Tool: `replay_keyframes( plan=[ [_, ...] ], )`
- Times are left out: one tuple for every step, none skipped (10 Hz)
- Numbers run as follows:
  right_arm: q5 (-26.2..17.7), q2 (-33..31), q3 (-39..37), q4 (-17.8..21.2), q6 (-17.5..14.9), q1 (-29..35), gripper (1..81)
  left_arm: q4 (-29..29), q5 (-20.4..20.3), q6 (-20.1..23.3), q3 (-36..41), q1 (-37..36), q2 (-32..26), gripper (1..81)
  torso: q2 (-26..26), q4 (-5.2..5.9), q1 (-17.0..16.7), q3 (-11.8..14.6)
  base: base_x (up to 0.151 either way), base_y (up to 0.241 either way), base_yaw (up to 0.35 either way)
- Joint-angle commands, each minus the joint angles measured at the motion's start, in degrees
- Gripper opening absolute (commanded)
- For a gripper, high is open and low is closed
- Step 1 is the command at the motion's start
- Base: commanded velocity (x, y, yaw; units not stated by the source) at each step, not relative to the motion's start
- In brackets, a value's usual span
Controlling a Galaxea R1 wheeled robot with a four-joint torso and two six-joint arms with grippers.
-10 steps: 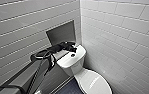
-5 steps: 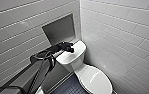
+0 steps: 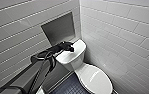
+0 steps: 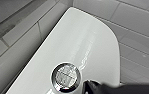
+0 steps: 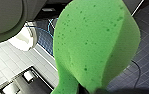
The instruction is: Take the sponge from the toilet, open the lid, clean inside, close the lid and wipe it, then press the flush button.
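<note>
Between white-tiled walls (image 3: 120,32), toilet (image 3: 95,77) on dark floor (image 3: 67,87).

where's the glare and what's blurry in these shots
Head view: wide-angle lens bows the tile lines, soft sheen on the toilet lid. Left wrist view: a glare streak runs along the tank top toward the flush button. Right wrist view: the sponge looms close and soft-edged.
</note>
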Motion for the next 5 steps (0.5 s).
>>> replay_keyframes(
  plan=[
    [-5.5, -0.8, 2.0, -1.2, -0.3, -1.3, 1.0, 4.9, -3.9, 0.1, -2.2, -8.9, 2.5, 1.0, 0.0, 0.0, 0.0, 0.0, 0.0, 0.0, 0.0],
    [-5.5, -0.8, 2.2, -1.2, -0.3, -1.3, 1.0, 5.2, -4.7, 0.1, -3.0, -8.7, 2.5, 1.0, 0.0, 0.0, 0.0, 0.0, 0.0, 0.0, 0.0],
    [-5.5, -0.8, 2.3, -1.2, -0.3, -1.2, 1.0, 6.0, -4.8, 0.1, -3.1, -8.6, 2.5, 1.0, 0.0, 0.0, 0.0, 0.0, 0.0, 0.0, 0.0],
    [-5.5, -0.8, 2.5, -1.3, -0.3, -1.2, 1.0, 5.9, -4.9, 0.1, -3.1, -8.1, 2.5, 1.0, 0.0, 0.0, 0.0, -2.0, 0.0, 0.0, 0.0],
    [-5.5, -0.7, 2.5, -1.4, -0.3, -1.2, 1.0, 5.9, -5.1, 0.1, -3.1, -7.8, 2.5, 1.0, 0.0, 0.0, 0.0, -2.3, 0.0, 0.0, 0.0]
  ],
)
